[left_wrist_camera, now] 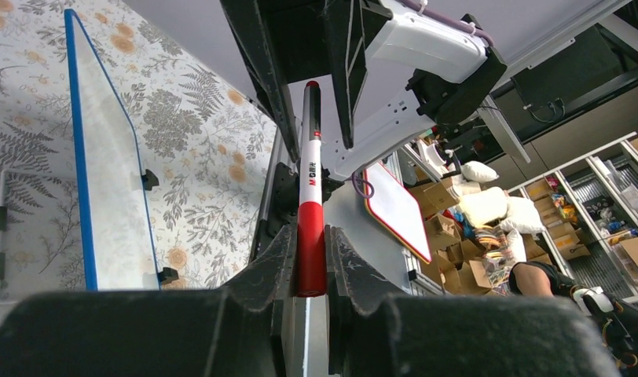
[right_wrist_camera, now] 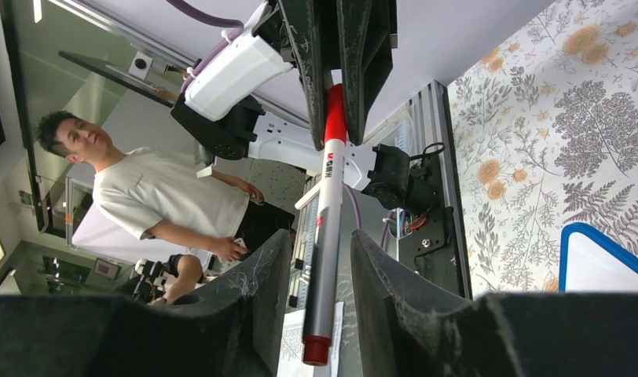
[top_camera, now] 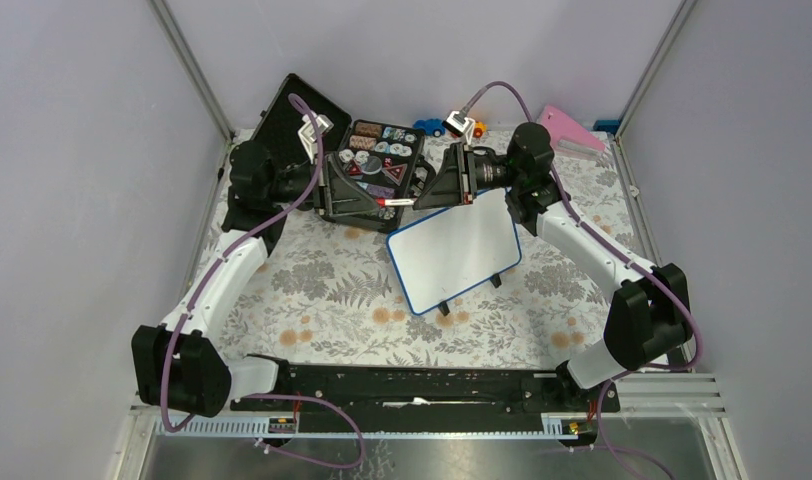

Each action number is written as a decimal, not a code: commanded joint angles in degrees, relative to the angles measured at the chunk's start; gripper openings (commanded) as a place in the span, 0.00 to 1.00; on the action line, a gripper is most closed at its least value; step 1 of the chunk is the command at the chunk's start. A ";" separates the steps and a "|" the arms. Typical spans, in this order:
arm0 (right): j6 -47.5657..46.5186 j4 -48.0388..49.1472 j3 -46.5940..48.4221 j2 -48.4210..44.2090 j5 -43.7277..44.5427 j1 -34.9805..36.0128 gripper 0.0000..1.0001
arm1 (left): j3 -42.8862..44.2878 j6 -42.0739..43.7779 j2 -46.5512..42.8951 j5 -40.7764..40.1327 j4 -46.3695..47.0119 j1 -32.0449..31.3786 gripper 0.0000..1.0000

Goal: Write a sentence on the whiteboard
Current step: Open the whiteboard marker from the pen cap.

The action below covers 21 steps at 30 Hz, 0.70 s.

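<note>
The whiteboard [top_camera: 452, 252] lies on the floral cloth in the middle, blue-framed and blank; no sentence shows on it. It also shows in the left wrist view [left_wrist_camera: 104, 173] and in the right wrist view [right_wrist_camera: 614, 267]. A marker [top_camera: 394, 202] with a red cap hangs in the air just behind the board's far left corner. My left gripper [top_camera: 375, 200] is shut on its red cap [left_wrist_camera: 310, 243]. My right gripper [top_camera: 418, 202] faces it from the right, jaws open around the grey barrel [right_wrist_camera: 325, 236] with a gap on each side.
An open black case [top_camera: 327, 190] with several small items stands behind the left gripper. Toy cars [top_camera: 434, 127] and a pink object [top_camera: 567, 128] lie at the back edge. A person [right_wrist_camera: 159, 196] stands outside the cell.
</note>
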 commanded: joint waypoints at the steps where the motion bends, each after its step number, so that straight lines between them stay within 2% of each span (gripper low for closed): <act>1: -1.62 0.11 2.77 -2.03 0.39 0.11 0.40 | 1.53 4.22 -0.90 -1.05 -3.53 0.00 0.00; 7: -7.23 -7.70 4.00 -2.24 1.52 0.54 0.37 | 2.08 4.67 -0.52 -2.25 -4.69 0.00 0.00; 21: -8.29 -8.66 4.83 -1.55 1.71 1.42 0.39 | 1.98 4.42 -0.25 -2.83 -5.17 -0.43 0.00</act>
